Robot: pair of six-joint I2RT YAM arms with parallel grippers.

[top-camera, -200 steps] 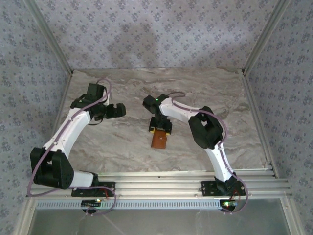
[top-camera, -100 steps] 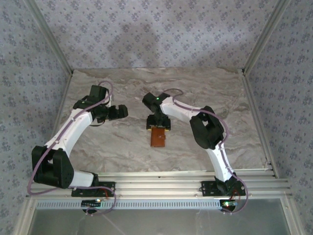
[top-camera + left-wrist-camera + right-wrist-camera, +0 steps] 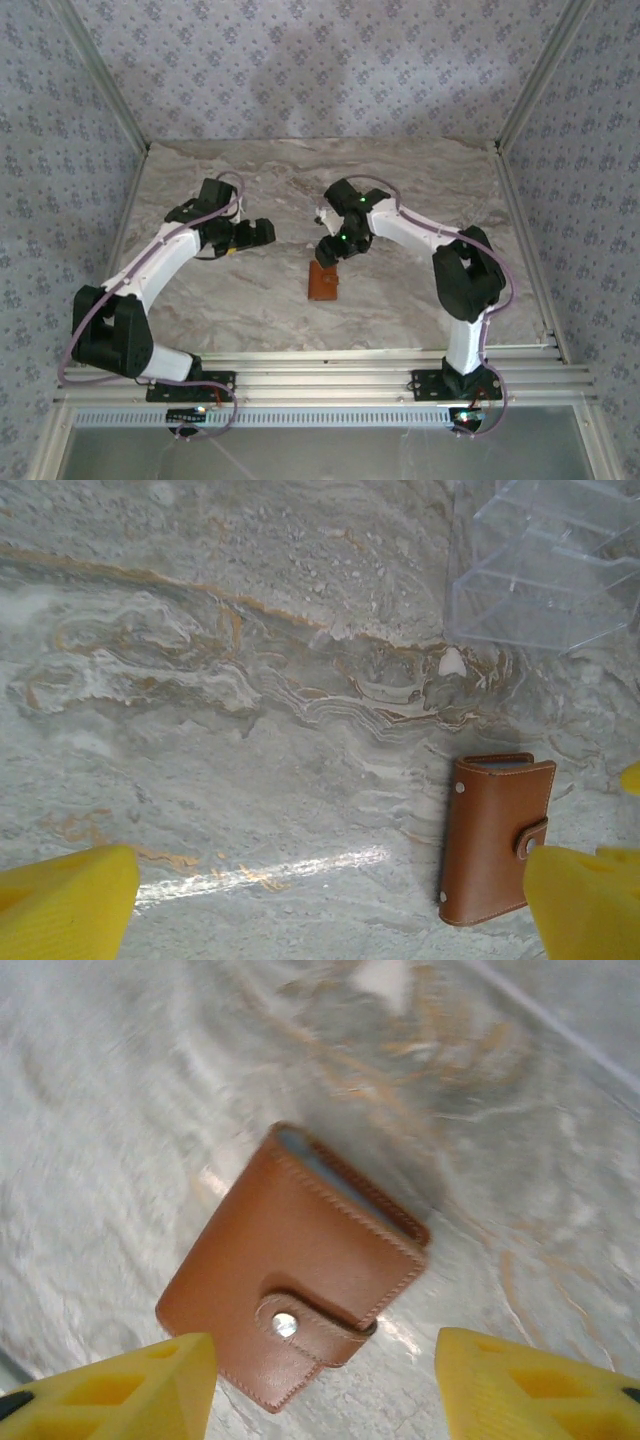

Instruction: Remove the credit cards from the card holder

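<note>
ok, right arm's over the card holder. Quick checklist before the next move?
1. Card holder lying flat on the table: ok.
2. Strap tab undone: not ok, it is snapped and the holder is closed.
3. Credit cards reachable: cannot tell, the closed cover hides the inside.
4. Right pincer open and free: ok, fingers apart above the holder, holding nothing.
5. Left pincer open and free: ok, wide open off to the holder's side, holding nothing.
6. Clear plastic stand out of the way: ok, it sits apart from the holder.
</note>
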